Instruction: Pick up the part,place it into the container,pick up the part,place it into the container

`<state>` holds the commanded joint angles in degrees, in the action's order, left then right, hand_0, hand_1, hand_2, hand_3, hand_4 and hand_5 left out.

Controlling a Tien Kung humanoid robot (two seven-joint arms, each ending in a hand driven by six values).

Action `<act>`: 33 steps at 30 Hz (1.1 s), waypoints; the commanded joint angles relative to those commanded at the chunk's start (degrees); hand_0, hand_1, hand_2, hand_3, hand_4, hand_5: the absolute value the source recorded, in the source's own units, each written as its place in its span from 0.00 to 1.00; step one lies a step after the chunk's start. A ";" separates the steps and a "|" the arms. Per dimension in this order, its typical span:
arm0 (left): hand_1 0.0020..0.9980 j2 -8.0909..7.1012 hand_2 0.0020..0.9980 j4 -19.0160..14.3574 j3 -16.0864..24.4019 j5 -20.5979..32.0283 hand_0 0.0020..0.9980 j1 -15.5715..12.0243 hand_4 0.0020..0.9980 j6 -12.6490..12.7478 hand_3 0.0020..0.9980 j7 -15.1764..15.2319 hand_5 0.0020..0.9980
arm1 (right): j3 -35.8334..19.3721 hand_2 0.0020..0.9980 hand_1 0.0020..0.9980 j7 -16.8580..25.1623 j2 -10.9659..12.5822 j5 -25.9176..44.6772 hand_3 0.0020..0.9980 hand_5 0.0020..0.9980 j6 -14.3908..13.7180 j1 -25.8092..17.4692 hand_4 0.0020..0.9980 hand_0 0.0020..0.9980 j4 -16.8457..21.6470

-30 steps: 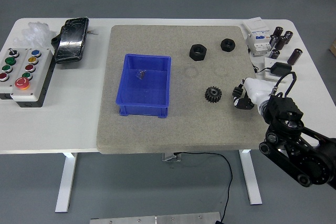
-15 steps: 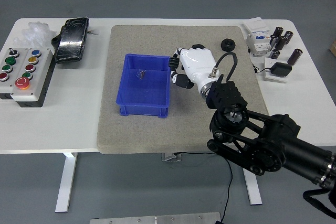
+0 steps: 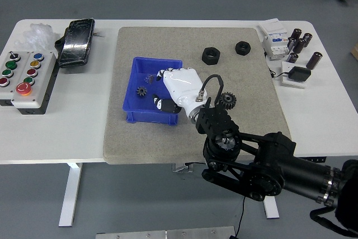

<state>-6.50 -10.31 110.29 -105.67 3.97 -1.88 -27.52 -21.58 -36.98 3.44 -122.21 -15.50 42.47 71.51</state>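
White right robot hand (image 3: 174, 90), empty, above blue plastic bin (image 3: 132, 99) holding small black gear (image 3: 141, 90); withdrawal risks snagging rim at 3 o'clock.

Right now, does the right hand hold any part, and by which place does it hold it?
No, it holds nothing. The right hand is over the blue container; a small gear lies inside, apart from it.

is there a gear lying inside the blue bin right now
Yes, a small black gear lies on the floor of the blue bin, just left of the right hand reaching over it.
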 joint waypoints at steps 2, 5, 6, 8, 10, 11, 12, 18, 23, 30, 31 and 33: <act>0.69 0.09 0.70 0.00 0.06 -0.13 0.70 0.06 0.79 0.02 0.82 0.09 0.54 | -0.67 0.75 0.62 0.00 0.14 -0.55 0.83 0.50 -0.39 -0.19 0.77 0.29 0.18; 0.69 0.16 0.70 0.00 0.43 -0.52 0.70 0.11 0.79 0.03 0.82 0.17 0.54 | -3.53 0.75 0.62 0.00 1.16 -2.20 0.83 0.50 -0.44 -1.09 0.77 0.29 0.81; 0.69 0.17 0.70 0.00 0.55 -0.64 0.70 0.13 0.79 0.03 0.82 0.18 0.54 | -4.59 0.75 0.62 0.00 1.67 -2.59 0.83 0.50 -0.26 -1.45 0.77 0.29 1.01; 0.69 0.15 0.70 0.00 0.67 -0.72 0.70 0.15 0.79 0.02 0.82 0.21 0.54 | -6.99 0.74 0.61 0.00 3.35 -2.89 0.82 0.52 0.58 -2.55 0.78 0.28 1.31; 0.69 0.12 0.70 0.00 0.74 -0.68 0.70 0.09 0.79 0.03 0.82 0.19 0.54 | -9.63 0.74 0.61 0.00 5.64 -2.21 0.82 0.52 1.64 -3.98 0.78 0.28 1.47; 0.69 0.09 0.70 0.00 1.10 -1.14 0.70 0.01 0.79 -0.04 0.82 0.06 0.54 | -10.96 0.74 0.61 0.00 6.84 -1.66 0.82 0.52 2.29 -4.91 0.78 0.28 1.55; 0.69 0.05 0.70 0.00 1.41 -1.56 0.70 -0.06 0.79 -0.11 0.82 -0.06 0.54 | -12.09 0.74 0.61 0.00 7.84 -1.29 0.82 0.52 2.69 -5.69 0.78 0.28 1.63; 0.69 -0.84 0.70 0.00 2.43 -3.88 0.70 0.25 0.78 -0.87 0.82 -0.11 0.53 | -20.31 0.74 0.59 0.00 12.67 -2.45 0.82 0.52 1.74 -12.48 0.79 0.28 4.85; 0.69 -1.68 0.70 0.00 2.06 -4.71 0.70 1.38 0.78 -1.51 0.82 0.39 0.52 | -29.11 0.75 0.59 0.00 15.40 -5.47 0.81 0.52 -1.96 -20.62 0.80 0.27 11.25; 0.69 -1.64 0.70 0.00 3.31 -5.35 0.70 0.76 0.78 -1.49 0.82 -0.10 0.52 | -39.95 0.74 0.56 0.00 17.31 -6.62 0.81 0.52 -3.87 -31.52 0.80 0.26 18.49; 0.69 -1.58 0.70 0.00 3.41 -5.25 0.70 0.70 0.78 -1.45 0.82 -0.17 0.52 | -41.21 0.75 0.55 0.00 17.23 -6.54 0.80 0.52 -3.90 -32.75 0.80 0.26 18.59; 0.69 -1.58 0.70 0.00 2.94 -3.98 0.70 0.50 0.78 -1.21 0.82 -0.08 0.52 | -42.95 0.75 0.55 0.00 16.53 -6.37 0.80 0.52 -3.85 -34.04 0.80 0.26 17.50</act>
<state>-8.08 -10.31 113.23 -109.65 4.47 -3.09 -27.60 -64.53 -36.98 19.97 -128.59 -19.36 8.43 89.01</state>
